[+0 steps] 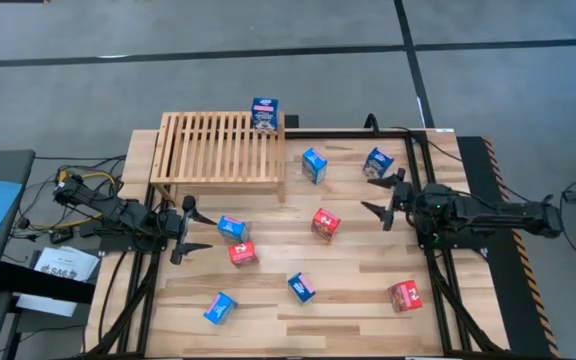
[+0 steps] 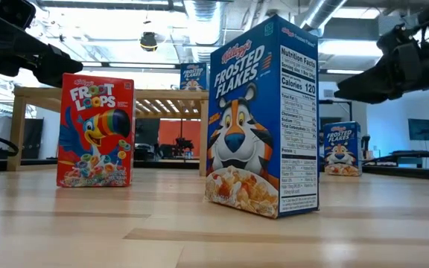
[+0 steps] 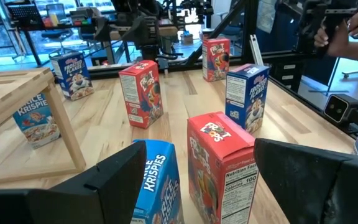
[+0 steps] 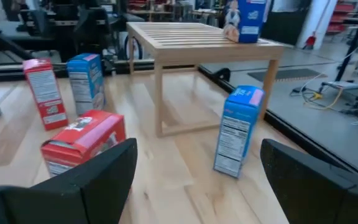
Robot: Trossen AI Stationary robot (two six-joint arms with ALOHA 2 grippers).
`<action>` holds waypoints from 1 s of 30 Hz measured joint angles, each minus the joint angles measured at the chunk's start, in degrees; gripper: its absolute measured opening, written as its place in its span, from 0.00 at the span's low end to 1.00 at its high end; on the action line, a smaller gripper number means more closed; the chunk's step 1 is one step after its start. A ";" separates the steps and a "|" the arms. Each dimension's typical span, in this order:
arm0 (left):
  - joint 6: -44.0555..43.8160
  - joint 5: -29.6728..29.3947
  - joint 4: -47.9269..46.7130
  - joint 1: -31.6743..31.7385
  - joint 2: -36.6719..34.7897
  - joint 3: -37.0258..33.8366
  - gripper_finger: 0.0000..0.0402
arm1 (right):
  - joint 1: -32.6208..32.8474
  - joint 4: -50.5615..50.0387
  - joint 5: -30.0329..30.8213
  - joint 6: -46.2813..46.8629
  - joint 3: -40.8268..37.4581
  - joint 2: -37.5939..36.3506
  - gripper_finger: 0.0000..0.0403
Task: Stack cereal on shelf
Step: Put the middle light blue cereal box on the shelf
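Plank table point(image 1: 358, 270): one cereal box point(image 1: 265, 113) on shelf point(image 1: 223, 150) (others scattered); left tool point(image 1: 190, 231), right tool point(image 1: 380, 192) both apart

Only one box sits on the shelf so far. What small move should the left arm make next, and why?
Probably ease the left gripper forward around the blue Rice Krispies box. It is open, level with that box and the red Froot Loops box, which stand right ahead of its fingers in the wrist view. The shelf holds one blue box.
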 joint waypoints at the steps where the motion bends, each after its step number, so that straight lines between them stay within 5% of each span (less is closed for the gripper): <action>1: 0.00 -0.01 -0.01 0.02 0.00 0.02 0.72 | -0.48 -0.08 0.00 0.01 -0.65 -0.91 0.90; 30: 0.00 0.00 -0.01 0.01 0.00 0.02 0.72 | -4.50 -0.55 -0.31 0.46 -2.12 -3.10 0.90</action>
